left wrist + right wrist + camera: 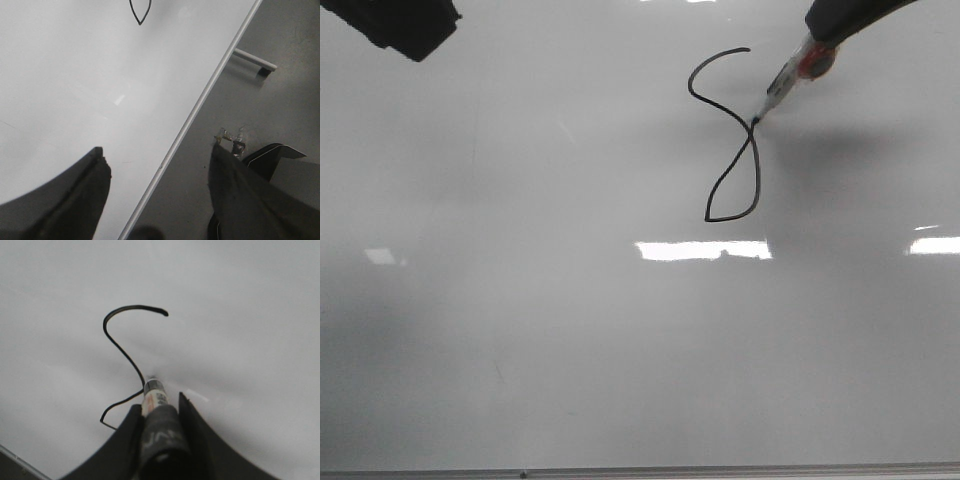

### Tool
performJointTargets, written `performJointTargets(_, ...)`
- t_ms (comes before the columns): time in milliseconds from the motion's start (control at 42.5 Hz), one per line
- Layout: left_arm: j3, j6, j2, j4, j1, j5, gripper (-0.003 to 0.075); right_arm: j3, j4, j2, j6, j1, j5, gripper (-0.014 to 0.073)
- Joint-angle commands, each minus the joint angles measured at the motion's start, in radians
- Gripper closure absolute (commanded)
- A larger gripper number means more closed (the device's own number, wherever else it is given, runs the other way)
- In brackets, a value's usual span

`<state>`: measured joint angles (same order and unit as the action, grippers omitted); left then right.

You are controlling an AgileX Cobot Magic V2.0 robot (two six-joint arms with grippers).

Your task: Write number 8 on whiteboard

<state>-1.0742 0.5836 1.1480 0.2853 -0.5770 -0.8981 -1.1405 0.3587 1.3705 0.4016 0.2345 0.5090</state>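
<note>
The whiteboard (520,330) fills the front view. On it is a black marker line (720,100): an S-shaped upper curve open at the top right, joined to a closed pointed lower loop (735,185). My right gripper (157,407) is shut on a marker (790,78) with a red and white barrel; its tip touches the board at the crossing point (755,122). The line shows in the right wrist view (120,340). My left gripper (157,165) is open and empty over the board's edge, with the loop's tip (140,15) far off.
The board's thin grey frame edge (640,470) runs along the front and shows in the left wrist view (200,100). Beyond that edge lies grey floor with a white bar (255,60). The left arm (405,25) is at the far left corner.
</note>
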Motion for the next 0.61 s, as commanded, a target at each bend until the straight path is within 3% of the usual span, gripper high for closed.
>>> performJointTargets(0, -0.024, -0.012, -0.022, 0.025, 0.002, 0.055, 0.0302, -0.054, -0.021, -0.039, 0.005, -0.014, -0.183, 0.0661)
performJointTargets(235, -0.024, -0.012, -0.022, 0.025, 0.002, 0.057, 0.0302, -0.116, 0.014, -0.044, 0.005, -0.004, -0.183, 0.0661)
performJointTargets(588, -0.024, -0.012, -0.022, 0.025, 0.002, 0.062, 0.0302, -0.074, 0.025, -0.215, 0.030, 0.018, 0.033, 0.0661)
